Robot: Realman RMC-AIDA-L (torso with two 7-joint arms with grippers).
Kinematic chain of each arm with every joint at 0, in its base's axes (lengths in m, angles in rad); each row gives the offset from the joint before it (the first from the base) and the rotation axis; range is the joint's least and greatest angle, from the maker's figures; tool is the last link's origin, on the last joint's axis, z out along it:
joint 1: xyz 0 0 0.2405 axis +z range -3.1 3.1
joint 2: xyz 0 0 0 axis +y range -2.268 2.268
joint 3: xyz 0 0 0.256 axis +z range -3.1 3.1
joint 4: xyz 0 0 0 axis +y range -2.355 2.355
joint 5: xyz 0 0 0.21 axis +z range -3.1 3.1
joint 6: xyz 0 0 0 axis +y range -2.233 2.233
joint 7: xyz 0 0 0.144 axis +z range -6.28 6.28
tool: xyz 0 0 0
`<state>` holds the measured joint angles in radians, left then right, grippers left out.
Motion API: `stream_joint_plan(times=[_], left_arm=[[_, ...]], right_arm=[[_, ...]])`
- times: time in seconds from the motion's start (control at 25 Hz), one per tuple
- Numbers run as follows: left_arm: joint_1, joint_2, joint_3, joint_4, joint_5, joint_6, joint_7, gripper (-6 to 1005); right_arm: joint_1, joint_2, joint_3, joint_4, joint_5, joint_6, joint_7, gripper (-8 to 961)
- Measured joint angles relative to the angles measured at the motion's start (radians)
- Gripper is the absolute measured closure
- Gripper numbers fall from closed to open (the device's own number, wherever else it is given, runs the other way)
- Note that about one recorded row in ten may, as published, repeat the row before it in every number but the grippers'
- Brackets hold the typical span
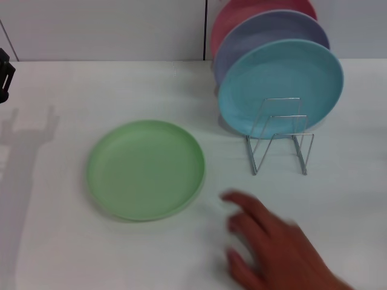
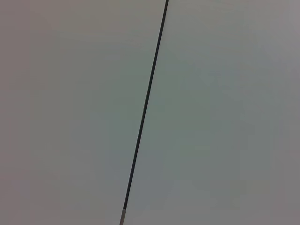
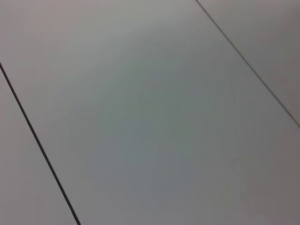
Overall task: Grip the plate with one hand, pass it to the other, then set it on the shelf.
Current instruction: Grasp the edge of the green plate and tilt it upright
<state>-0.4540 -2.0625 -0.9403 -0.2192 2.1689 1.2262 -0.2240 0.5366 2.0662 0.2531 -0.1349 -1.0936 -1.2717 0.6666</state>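
Observation:
The light-green plate (image 1: 145,169) lies flat on the white table, left of centre in the head view. To its right stands the silver wire shelf (image 1: 279,144), with its front loops bare. Only a black part of my left gripper (image 1: 3,75) shows at the far left edge, well away from the plate. My right gripper is out of view. Both wrist views show only pale wall panels with dark seams.
A light-blue plate (image 1: 281,87), a lavender plate (image 1: 266,36) and a pink plate (image 1: 242,12) stand upright in the back of the shelf. A blurred human hand (image 1: 272,248) reaches over the table at the front right, near the green plate's right rim.

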Motion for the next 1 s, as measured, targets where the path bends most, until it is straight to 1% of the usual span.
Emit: stream_joint_plan(times=[0.48,1.0], left_arm=[[-0.004,0.001,0.0,0.004,0.0,0.001,0.0,179],[0.009,-0.002,0.0,0.0,0.0,0.002,0.0,187]], right_arm=[[0.0,0.0,-0.002,0.004,-0.009,0.0,0.001,255],[0.003,0.0,-0.002,0.019,-0.009,0.0,0.001,255]])
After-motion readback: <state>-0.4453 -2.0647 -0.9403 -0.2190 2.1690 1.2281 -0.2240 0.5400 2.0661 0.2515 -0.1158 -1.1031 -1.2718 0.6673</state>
